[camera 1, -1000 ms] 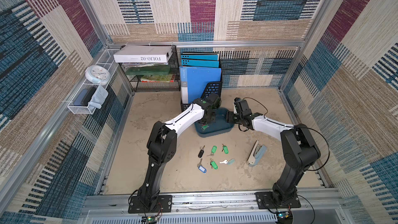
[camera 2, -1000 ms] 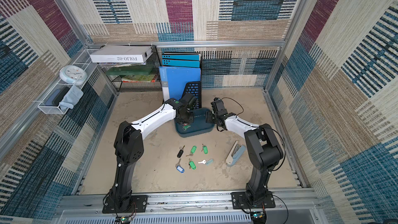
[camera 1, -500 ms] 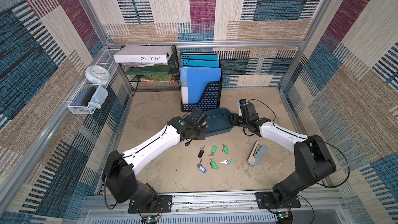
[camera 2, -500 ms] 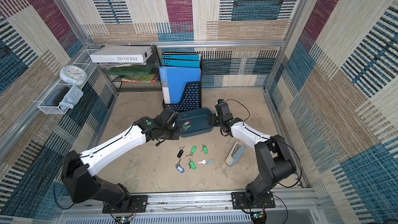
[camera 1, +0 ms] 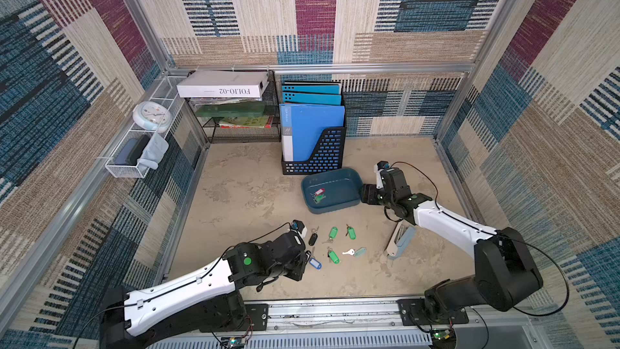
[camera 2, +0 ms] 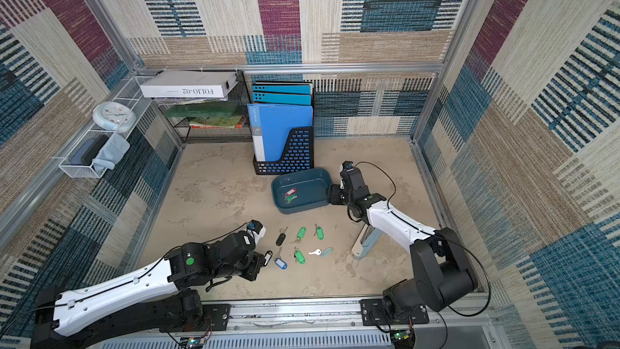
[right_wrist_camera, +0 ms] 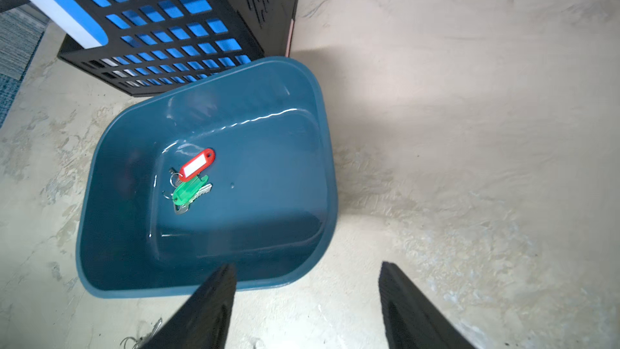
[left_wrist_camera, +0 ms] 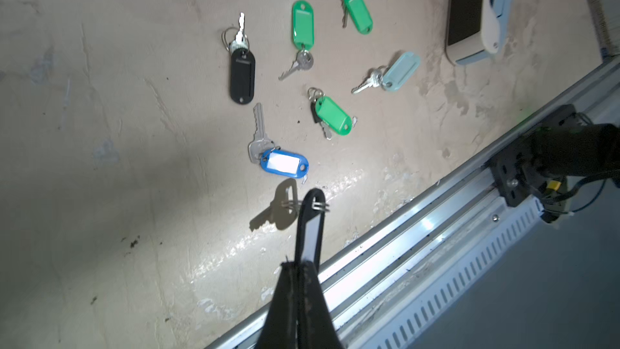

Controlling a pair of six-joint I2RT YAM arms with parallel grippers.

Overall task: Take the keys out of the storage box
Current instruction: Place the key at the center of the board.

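The teal storage box [camera 1: 344, 185] [camera 2: 310, 187] sits in front of the file holder. A red-tagged key [right_wrist_camera: 197, 164] and a green-tagged key [right_wrist_camera: 188, 189] lie inside it. Several keys lie on the floor nearer the front: a black tag [camera 1: 312, 239], green tags [camera 1: 332, 232] [camera 1: 351, 232], a pale tag [camera 1: 359, 252] and a blue tag [left_wrist_camera: 285, 162]. My left gripper [left_wrist_camera: 297, 265] [camera 1: 307, 258] is shut on a black-tagged key [left_wrist_camera: 310, 226], held well above the floor beside the blue one. My right gripper [right_wrist_camera: 307, 265] [camera 1: 364, 194] stands open at the box's right end, holding nothing.
A black perforated file holder [camera 1: 315, 152] with blue folders stands right behind the box. A grey-blue and beige stapler [camera 1: 399, 241] lies right of the floor keys. A mesh rack [camera 1: 241, 129] and white wire basket [camera 1: 134, 159] line the back left. A metal rail [left_wrist_camera: 419, 229] borders the front.
My left arm has drawn out of the box and swung to the front floor keys, carrying the black-tagged key. My right gripper has stayed open beside the box.
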